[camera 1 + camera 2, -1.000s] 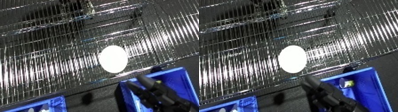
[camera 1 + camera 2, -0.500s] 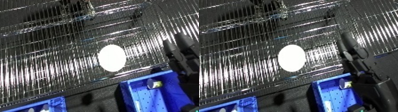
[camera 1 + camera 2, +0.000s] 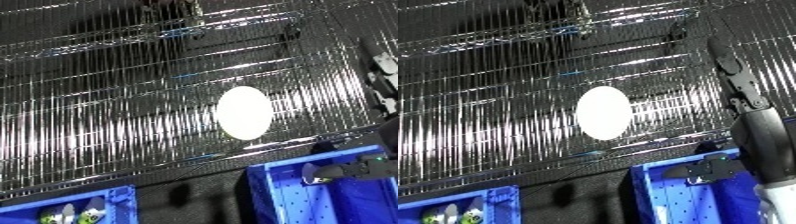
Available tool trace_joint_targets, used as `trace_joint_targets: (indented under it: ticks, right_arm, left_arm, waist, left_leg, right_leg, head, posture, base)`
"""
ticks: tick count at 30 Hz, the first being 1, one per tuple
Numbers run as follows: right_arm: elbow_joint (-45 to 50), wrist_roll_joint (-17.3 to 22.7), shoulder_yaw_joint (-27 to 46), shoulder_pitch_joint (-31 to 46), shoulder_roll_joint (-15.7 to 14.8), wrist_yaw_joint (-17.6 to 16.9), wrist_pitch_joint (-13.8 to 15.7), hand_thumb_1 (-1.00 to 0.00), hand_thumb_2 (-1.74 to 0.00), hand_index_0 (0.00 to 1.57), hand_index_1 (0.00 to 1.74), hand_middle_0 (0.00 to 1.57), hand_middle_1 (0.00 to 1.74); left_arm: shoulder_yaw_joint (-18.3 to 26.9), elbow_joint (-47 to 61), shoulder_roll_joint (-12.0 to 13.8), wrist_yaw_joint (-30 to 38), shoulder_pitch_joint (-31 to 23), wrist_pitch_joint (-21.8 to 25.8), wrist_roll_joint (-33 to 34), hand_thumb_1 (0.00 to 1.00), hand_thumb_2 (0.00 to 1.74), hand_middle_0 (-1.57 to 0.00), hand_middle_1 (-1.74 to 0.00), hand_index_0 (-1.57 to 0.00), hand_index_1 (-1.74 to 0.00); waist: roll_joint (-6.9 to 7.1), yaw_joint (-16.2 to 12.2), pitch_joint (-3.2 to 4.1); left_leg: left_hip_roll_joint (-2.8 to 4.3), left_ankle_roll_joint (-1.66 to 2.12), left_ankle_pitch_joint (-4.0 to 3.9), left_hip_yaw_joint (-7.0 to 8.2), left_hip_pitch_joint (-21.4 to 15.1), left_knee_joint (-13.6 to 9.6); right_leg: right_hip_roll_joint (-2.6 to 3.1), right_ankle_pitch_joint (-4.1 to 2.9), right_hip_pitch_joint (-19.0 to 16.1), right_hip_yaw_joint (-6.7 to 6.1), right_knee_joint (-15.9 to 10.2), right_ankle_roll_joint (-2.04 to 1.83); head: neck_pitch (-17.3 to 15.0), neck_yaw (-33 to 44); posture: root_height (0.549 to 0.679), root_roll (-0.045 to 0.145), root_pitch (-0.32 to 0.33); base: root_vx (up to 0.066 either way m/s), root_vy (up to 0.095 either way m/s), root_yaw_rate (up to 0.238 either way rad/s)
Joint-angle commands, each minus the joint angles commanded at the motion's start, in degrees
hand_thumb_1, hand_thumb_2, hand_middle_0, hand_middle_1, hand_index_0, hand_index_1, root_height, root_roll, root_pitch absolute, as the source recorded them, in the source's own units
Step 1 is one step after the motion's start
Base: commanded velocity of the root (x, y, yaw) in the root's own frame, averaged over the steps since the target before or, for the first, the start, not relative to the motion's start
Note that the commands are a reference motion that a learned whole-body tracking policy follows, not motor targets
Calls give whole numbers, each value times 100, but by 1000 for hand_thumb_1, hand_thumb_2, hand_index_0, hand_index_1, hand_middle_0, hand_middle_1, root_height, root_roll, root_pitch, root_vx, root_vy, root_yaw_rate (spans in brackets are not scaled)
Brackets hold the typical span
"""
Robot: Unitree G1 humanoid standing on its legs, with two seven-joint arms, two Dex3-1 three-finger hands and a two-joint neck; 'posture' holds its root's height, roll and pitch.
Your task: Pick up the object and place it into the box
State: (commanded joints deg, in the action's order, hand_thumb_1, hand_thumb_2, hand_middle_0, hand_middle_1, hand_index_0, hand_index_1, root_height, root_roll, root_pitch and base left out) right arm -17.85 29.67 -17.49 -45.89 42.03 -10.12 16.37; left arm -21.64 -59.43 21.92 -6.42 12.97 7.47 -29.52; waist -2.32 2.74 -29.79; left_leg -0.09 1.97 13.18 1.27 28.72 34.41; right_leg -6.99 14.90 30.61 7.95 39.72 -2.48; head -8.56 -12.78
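Left eye view first: the smooth white egg-shaped object (image 3: 243,112) lies on the shiny chrome wire shelf (image 3: 107,110), near its front edge, nothing touching it. Just below the shelf edge sits the blue perforated plastic bin (image 3: 275,200) at lower right, and a second blue bin (image 3: 115,197) pokes in at lower left with a few small pale items in it. Only a sliver of the right hand shows at the far right edge here.

Right eye view is way better for the arm: the black right hand (image 3: 728,60) reaches up over the wire shelf to the right of the egg, fingers stretched out fairly straight, holding nothing and clearly apart from the egg. The left hand doesn't show anywhere.
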Motion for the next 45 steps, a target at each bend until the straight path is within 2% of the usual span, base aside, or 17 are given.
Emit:
trace_joint_targets:
  ticks: [6, 18, 44, 45]
  right_arm:
    - [-648, 169, -312, -427, -25, 42, -84, 0, 0, 0, 0, 0, 0]
    - [-1638, 440, -822, -908, -193, 545, -380, 0, 0, 0, 0, 0, 0]
    - [-2068, 554, -1317, -1748, -782, 974, -789, 0, 0, 0, 0, 0, 0]
    - [-2072, 567, -1323, -1764, -795, 990, -798, -50, -87, 79, 87, 79, 87]
  left_arm:
    - [-124, 19, 22, -36, 35, -23, -58, 0, 0, 0, 0, 0, 0]
    - [-324, 239, 6, -33, 37, -62, -92, 0, 0, 0, 0, 0, 0]
    - [-612, 681, -81, 37, -47, -174, -262, 0, 0, 0, 0, 0, 0]
    - [-616, 692, -87, 33, -56, -169, -267, 0, 0, 0, 0, 0, 0]
  waist:
    - [-80, 68, 0]
    - [-199, 186, 0]
    - [-425, 446, 0]
    - [-431, 456, 0]
  left_leg:
    - [-41, -5, -3, -17, 88, 5]
    - [-103, -28, -3, -29, 275, 55]
    - [-224, -53, -54, -49, 492, 26]
    - [-230, -56, -58, -53, 494, 15]
  right_leg:
    - [-18, 1, 100, 2, 21, 20]
    - [-60, 0, 297, 24, 104, 63]
    - [-142, -17, 559, 43, 192, 84]
    - [-143, -16, 563, 45, 191, 86]
  head:
    - [0, -223]
    - [59, -373]
    - [123, -965]
    - [130, -973]
  posture:
    - [641, 59, 117]
    - [639, 63, 136]
    - [637, 70, 163]
    - [637, 70, 164]
  base:
    - [5, 13, 36]
    - [14, 9, 29]
    - [11, 25, 31]
    - [3, 23, 32]
